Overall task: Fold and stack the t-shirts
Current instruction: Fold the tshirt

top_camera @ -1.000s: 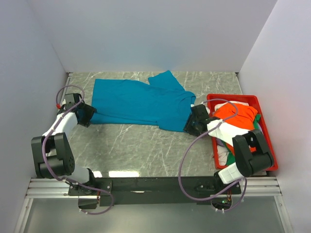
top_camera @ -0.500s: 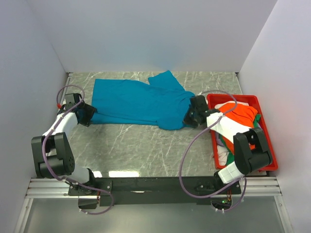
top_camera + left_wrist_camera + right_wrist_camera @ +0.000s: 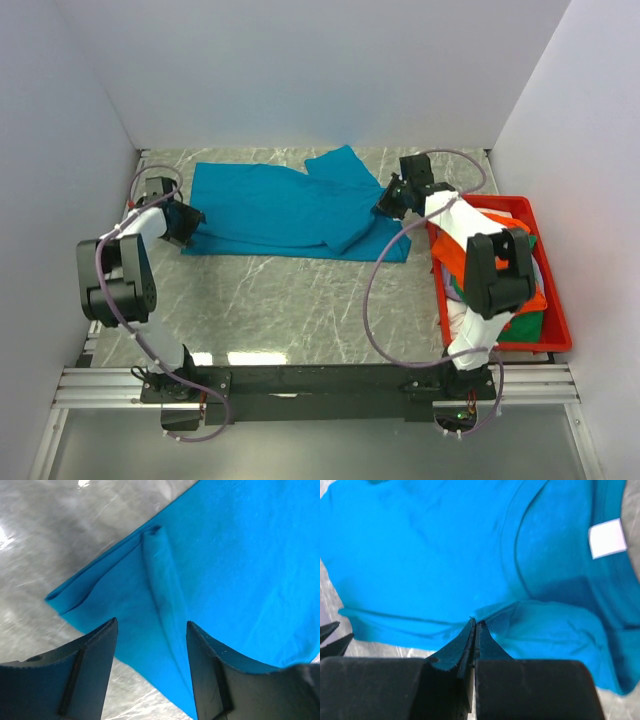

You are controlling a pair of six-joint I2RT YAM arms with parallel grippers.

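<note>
The right hand [image 3: 387, 204] has clamped onto the shirt [image 3: 270, 205] and swung toward 12 o'clock. The shirt's 4 o'clock corner has been pulled up and folded over.

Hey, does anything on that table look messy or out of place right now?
The teal-blue t-shirt is not flat: its right side is folded over and bunched where the right end effector pinches it. The clothes in the red bin lie in a crumpled heap.

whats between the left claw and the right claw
The teal shirt fills the stretch from left claw to right claw, shown in the top view.
</note>
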